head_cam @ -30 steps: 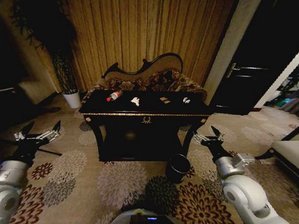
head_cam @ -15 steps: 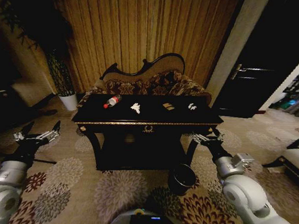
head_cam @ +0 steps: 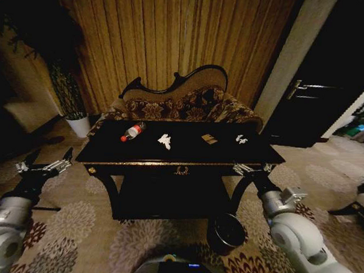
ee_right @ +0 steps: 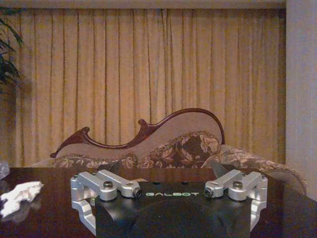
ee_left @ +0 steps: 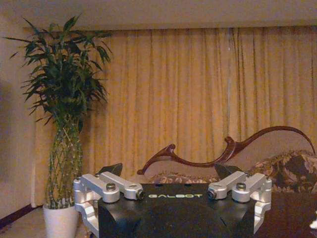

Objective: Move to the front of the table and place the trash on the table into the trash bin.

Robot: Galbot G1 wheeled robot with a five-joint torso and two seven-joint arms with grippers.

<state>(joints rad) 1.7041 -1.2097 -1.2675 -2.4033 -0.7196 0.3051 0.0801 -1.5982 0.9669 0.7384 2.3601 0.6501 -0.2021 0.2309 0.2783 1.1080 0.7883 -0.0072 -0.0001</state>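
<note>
The glossy black table [head_cam: 187, 153] with its gold front trim stands straight ahead. On its top lies the trash: a clear bottle with a red label [head_cam: 132, 132] at the left, crumpled white paper [head_cam: 164, 140], a small brown wrapper [head_cam: 209, 139] and a small white scrap [head_cam: 241, 139]. The dark round trash bin [head_cam: 226, 230] sits on the carpet under the table's right front corner. My left gripper [head_cam: 51, 155] is open, left of the table and short of it. My right gripper [head_cam: 253, 167] hangs open at the table's right front edge, above the bin. In the right wrist view the crumpled paper [ee_right: 20, 193] lies on the table top [ee_right: 54, 218].
A carved floral sofa [head_cam: 183, 103] stands behind the table against the gold curtains. A tall plant in a white pot [head_cam: 80, 125] is at the back left, with the plant [ee_left: 64, 99] also in the left wrist view. A dark door [head_cam: 317, 88] is at the right. Patterned carpet [head_cam: 75, 222] surrounds the table.
The camera has come closer to the table, so table and bin look larger and lower in the head view. Both arms keep their pose, grippers still open.
</note>
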